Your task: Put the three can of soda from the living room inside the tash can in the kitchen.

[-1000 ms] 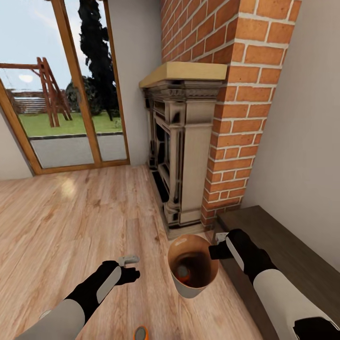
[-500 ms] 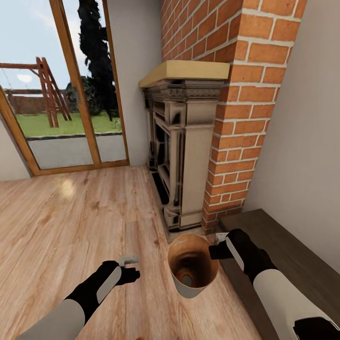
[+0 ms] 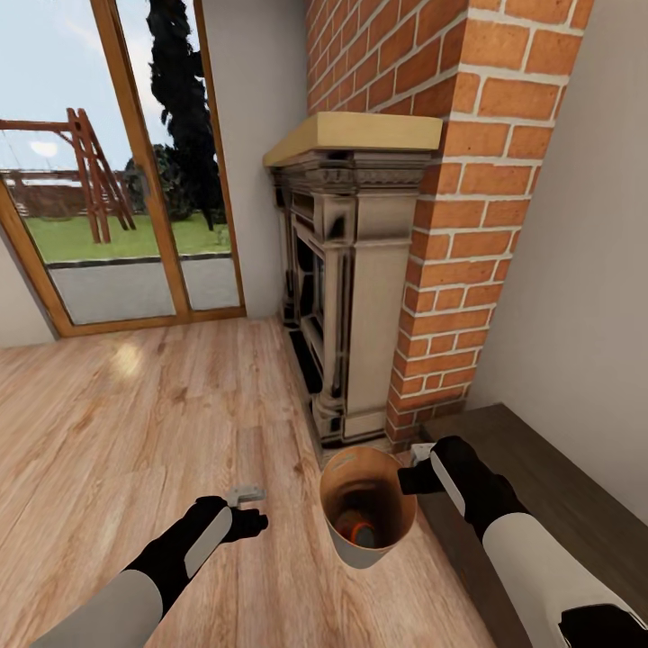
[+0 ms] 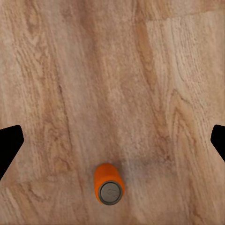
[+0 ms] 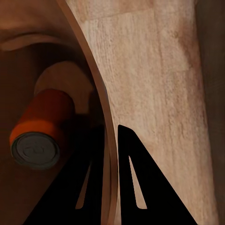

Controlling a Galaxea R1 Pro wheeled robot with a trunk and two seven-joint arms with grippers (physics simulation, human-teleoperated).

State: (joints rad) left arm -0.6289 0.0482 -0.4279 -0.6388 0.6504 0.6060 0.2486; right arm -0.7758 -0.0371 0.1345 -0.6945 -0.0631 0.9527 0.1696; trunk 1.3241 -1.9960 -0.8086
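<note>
My right gripper (image 3: 407, 475) is shut on the rim of the trash can (image 3: 389, 538), a pale tapered bin with a glossy brown inside, held just above the wood floor. In the right wrist view the gripper (image 5: 111, 136) has one finger inside the wall and one outside. One orange soda can (image 3: 360, 533) lies on its side at the bin's bottom (image 5: 42, 129). My left gripper (image 3: 254, 509) hangs open over the floor, nothing in it. Below it in the left wrist view, a second orange can (image 4: 108, 183) stands upright on the planks. The dark blue can is out of view.
The red brick fireplace (image 3: 468, 225) with its stone surround (image 3: 360, 297) stands straight ahead. A dark low bench (image 3: 549, 486) runs along the right wall under my right arm. Wood-framed glass doors (image 3: 126, 180) are at the far left, with open plank floor (image 3: 135, 414) before them.
The whole head view has shifted, so the camera moved; the orange can at its bottom edge has slid out of frame. The can inside the bin has rolled a little. Both arms hold their places.
</note>
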